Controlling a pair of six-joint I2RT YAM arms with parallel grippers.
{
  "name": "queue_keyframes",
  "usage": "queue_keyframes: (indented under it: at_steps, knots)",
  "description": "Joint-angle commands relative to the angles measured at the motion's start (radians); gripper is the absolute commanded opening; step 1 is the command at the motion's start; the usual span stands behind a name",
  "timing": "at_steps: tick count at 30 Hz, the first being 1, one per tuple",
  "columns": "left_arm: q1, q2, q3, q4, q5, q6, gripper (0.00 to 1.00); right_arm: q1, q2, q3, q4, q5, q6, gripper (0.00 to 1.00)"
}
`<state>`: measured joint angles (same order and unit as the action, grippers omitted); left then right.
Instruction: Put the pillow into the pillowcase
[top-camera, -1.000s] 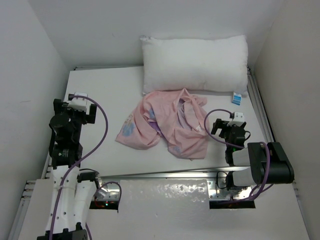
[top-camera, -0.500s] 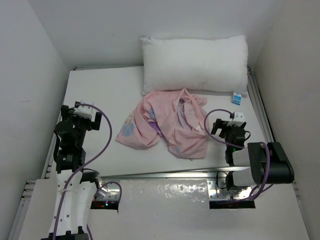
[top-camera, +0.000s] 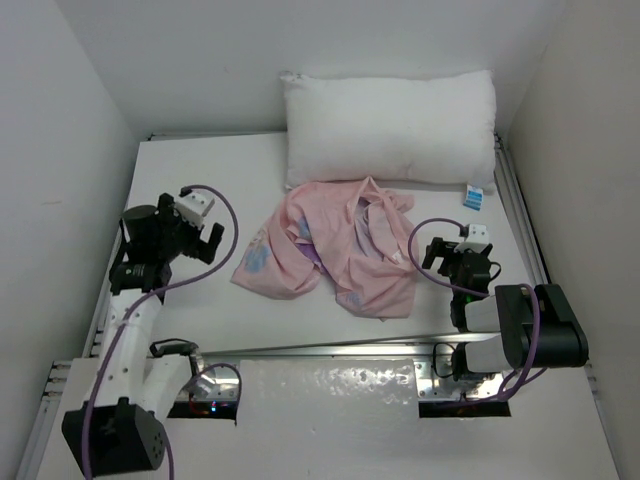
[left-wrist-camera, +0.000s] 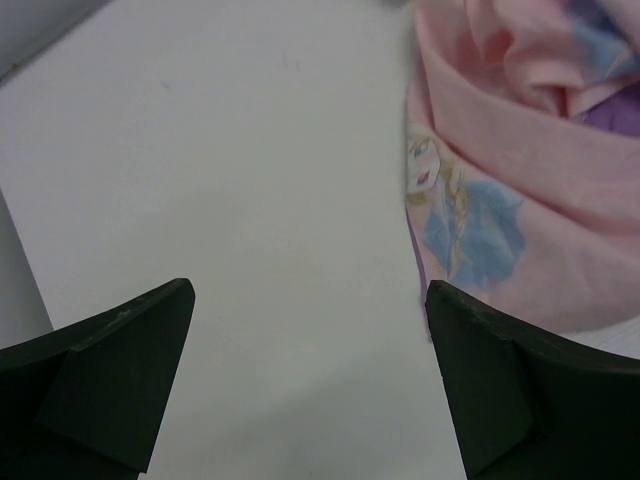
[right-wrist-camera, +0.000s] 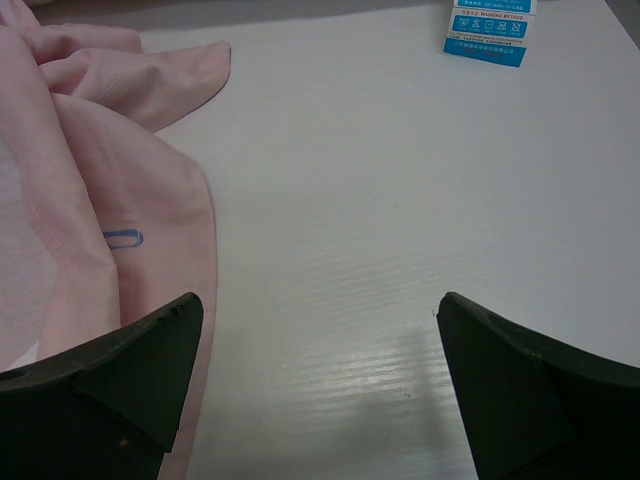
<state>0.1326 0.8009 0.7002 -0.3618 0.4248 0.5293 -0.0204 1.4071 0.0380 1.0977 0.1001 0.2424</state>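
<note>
Now the crumpled pink fabric pillowcase (top-camera: 335, 255) lies between the released left claw (top-camera: 208, 240) and released right claw (top-camera: 428, 252), the nearer one.

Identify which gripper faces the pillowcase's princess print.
The left gripper: its wrist view shows the princess print on the pillowcase; the right gripper faces plain pink cloth.

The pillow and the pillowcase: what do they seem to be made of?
Pillow: probably white woven cloth over a soft filling. The surface is matte and slightly crinkled, and the shape is plump and dimpled.
Pillowcase: thin, limp fabric, perhaps cotton or polyester; the pictures cannot settle which. It is matte pale pink with a printed figure, and it lies in soft folds and creases.
</note>
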Motion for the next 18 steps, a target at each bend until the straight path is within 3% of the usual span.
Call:
queue_keyframes:
  at_steps: [1, 5, 10, 13, 14, 16, 18]
  knots:
    - [-0.024, 0.105, 0.021, -0.083, -0.053, 0.141, 1.0, 0.005, -0.008, -0.062, 0.045, -0.016, -0.006, 0.99]
    - [-0.122, 0.303, 0.083, -0.069, -0.152, 0.182, 1.0, 0.005, -0.008, -0.063, 0.045, -0.016, -0.008, 0.99]
    - [-0.278, 0.425, 0.191, -0.075, -0.244, 0.236, 1.0, 0.005, -0.007, -0.063, 0.045, -0.017, -0.006, 0.99]
    - [-0.294, 0.497, 0.339, -0.271, -0.195, 0.375, 1.0, 0.005, -0.005, -0.059, 0.042, -0.016, -0.006, 0.99]
    - [-0.294, 0.535, 0.437, -0.408, -0.184, 0.385, 1.0, 0.005, -0.005, -0.056, 0.036, -0.016, -0.008, 0.99]
    - [-0.294, 0.561, 0.508, -0.532, -0.164, 0.399, 1.0, 0.005, -0.007, -0.061, 0.045, -0.016, -0.006, 0.99]
    - [-0.294, 0.557, 0.509, -0.543, -0.111, 0.431, 1.0, 0.005, -0.007, -0.062, 0.044, -0.016, -0.008, 0.99]
